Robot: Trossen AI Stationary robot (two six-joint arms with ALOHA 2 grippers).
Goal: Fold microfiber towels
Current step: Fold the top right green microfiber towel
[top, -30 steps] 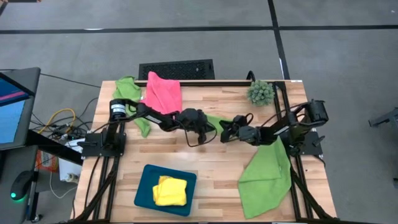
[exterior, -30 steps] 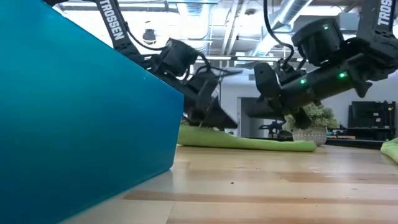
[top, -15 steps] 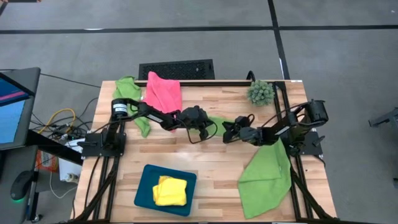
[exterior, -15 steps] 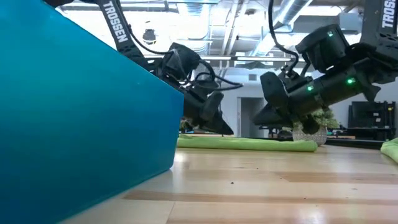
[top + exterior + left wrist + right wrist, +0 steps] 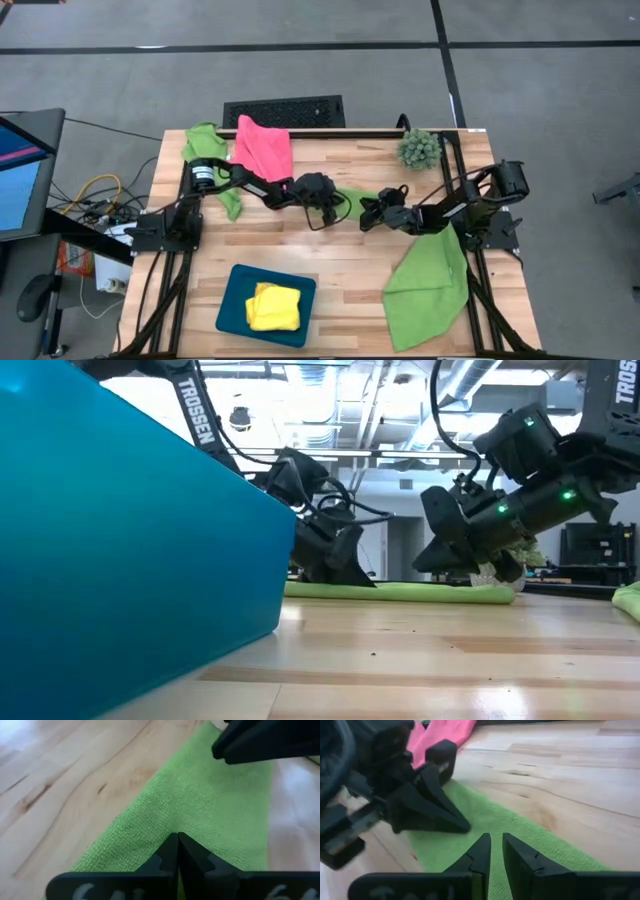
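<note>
From above, both arms are meeting mid-table over a small lime green towel (image 5: pixel 352 199) lying flat on the wooden table (image 5: pixel 300 250). Left gripper (image 5: pixel 335 208) is pressing down at one end of it, right gripper (image 5: pixel 367 212) at the other end. Pink towel (image 5: pixel 263 148) is draping over the far edge, a limp green towel (image 5: pixel 205 150) sitting beside it under the left arm. A large green towel (image 5: pixel 428 290) is lying at the near right. Folded yellow towel (image 5: pixel 274 306) is sitting in the teal tray (image 5: pixel 232 310) at the near side. Spiky plant (image 5: pixel 419 148) is standing at the far right.

At table level, the tray wall (image 5: pixel 130 560) is filling the near side; the lime towel (image 5: pixel 400 592) is lying as a flat strip, left gripper (image 5: pixel 350 575) touching down on it, right gripper (image 5: pixel 455 565) hovering just above its other end.

Left wrist view – fingers (image 5: pixel 176 855) are pressed together, closed, tips resting on the green weave (image 5: pixel 210 805); cannot tell whether any cloth is pinched. The other arm's finger (image 5: pixel 265 740) is showing farther off.

Right wrist view – fingers (image 5: pixel 480 855) are standing slightly apart, a narrow gap, nothing visibly between them, over the lime towel (image 5: pixel 520 832). Left gripper (image 5: pixel 427 805) is sitting on the towel just ahead, pink towel (image 5: pixel 442 732) behind it.
</note>
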